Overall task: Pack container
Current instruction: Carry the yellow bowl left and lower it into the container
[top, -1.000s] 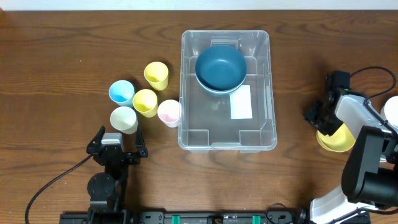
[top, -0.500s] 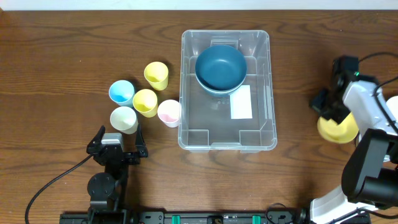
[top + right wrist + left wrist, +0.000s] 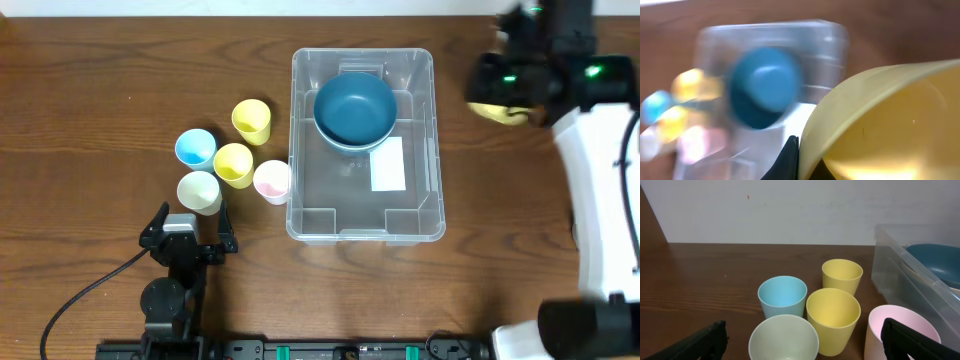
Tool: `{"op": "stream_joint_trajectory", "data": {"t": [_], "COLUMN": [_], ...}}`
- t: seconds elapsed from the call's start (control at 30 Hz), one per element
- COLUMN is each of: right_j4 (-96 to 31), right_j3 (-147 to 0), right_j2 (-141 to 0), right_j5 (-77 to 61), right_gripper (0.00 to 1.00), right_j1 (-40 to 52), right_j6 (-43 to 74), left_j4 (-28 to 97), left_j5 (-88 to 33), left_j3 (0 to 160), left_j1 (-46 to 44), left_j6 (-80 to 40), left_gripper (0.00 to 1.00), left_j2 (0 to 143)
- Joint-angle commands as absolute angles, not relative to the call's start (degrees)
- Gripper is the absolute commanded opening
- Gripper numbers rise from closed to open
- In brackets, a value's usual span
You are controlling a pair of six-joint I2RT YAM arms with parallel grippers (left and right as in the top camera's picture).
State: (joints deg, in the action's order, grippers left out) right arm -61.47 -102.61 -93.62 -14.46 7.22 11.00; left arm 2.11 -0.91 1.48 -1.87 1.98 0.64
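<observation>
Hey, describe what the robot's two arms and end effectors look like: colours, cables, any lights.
The left arm is black throughout, a black cable trailing from it; the left end effector is black and two-fingered. The right arm has a smooth white shell and a black wrist section with small green lights; the right end effector is black too.

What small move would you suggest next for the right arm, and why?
Probably carry left until it is over the large clear plastic rectangular bin. The right gripper is shut on the rim of the pale yellow round bowl, beside the bin's far right corner and not above it. The bin has bare floor in front of the dark blue round bowl.
</observation>
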Motion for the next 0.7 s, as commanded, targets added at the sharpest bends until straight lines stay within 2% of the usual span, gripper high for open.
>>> {"op": "stream_joint_trajectory", "data": {"t": [0.0,0.17,0.3,0.67], "right_j4": [-61.5,-62.4,-62.6,-64.6], "right_j3": [-103.4,-103.2,-103.2,-103.2], "right_j2": [-92.4,-95.9,-101.1,-115.7], "right_j5": [-11.2,-0.3,4.4,6.9], "right_gripper": [0.01,0.01,0.01,0.01], "right_j1": [16.3,29.1,35.6,38.3], "right_j6": [7.6,8.3,10.9,16.0], "left_j4": [4.0,4.0,4.0,4.0], "left_j5": [-0.9,-0.9,-0.9,-0.9], "left_j3": [0.2,0.2,0.2,0.2], "left_j1": [-1.7,-1.7,-1.7,-1.7], "left_j6": [2.8,2.8,2.8,2.8], "left_gripper": [0.98,0.98,0.98,0.98], "left_j2": [0.6,0.6,0.6,0.6]}}
